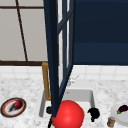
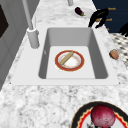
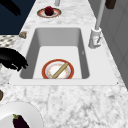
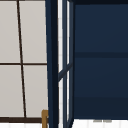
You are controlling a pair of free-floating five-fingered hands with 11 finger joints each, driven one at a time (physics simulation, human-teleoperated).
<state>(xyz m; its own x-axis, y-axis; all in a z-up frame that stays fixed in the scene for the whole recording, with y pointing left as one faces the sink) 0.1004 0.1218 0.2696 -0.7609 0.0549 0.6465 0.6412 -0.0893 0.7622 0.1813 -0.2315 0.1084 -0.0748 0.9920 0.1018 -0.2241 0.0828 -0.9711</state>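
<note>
The right hand (image 3: 11, 60) hangs over the table's front edge, just beside the front right corner of the white sink (image 3: 60, 51). Its fingers droop loose and downward with nothing in them. Nearest to it, down in the basin, lies a red-rimmed round plate (image 3: 45, 72) with a pale wooden stick (image 3: 60, 70) laid aslant across it. Any descent there, I judge, should clear the sink's rim first and come from above, since the stick would roll at a sideways nudge. The left hand (image 3: 11, 7) floats well off, beyond the table's front edge.

The table (image 3: 75, 100) is grey-veined white marble. At its right end a white plate (image 3: 25, 110) bears a dark purple eggplant (image 3: 20, 122). At its left end a dark-rimmed plate (image 1: 5, 110) holds a red onion. A grey faucet (image 3: 95, 37) stands behind the basin, and an open dark blue cabinet door with glass panes rises above.
</note>
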